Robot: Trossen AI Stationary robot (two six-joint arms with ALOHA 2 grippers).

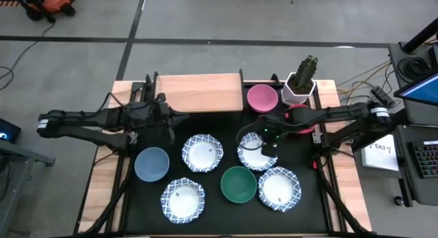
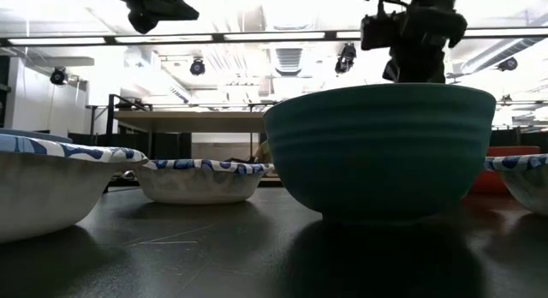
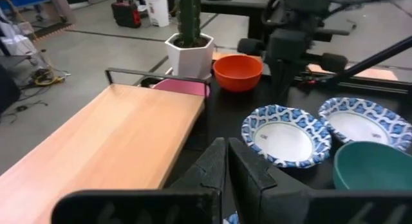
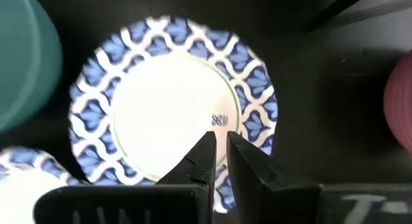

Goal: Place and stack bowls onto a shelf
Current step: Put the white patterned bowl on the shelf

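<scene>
The light-wood shelf (image 1: 198, 93) stands at the mat's far edge, with nothing on it. On the black mat rest a pink bowl (image 1: 262, 98), a red bowl (image 1: 301, 120) partly under my right arm, a grey-blue bowl (image 1: 151, 163), a dark green bowl (image 1: 239, 184) and several white bowls with blue rims, such as the two nearest the shelf (image 1: 202, 152) (image 1: 256, 156). My right gripper (image 4: 219, 141) is shut and hovers above a white-blue bowl (image 4: 170, 108). My left gripper (image 3: 226, 153) is shut and empty, beside the shelf's near edge (image 3: 109, 140).
A white cactus pot (image 1: 299, 87) stands at the mat's far right, next to the pink bowl. More white-blue bowls (image 1: 182, 199) (image 1: 278, 189) sit near the front edge. The green bowl (image 2: 381, 148) fills the low view. Cables and equipment lie to the table's right.
</scene>
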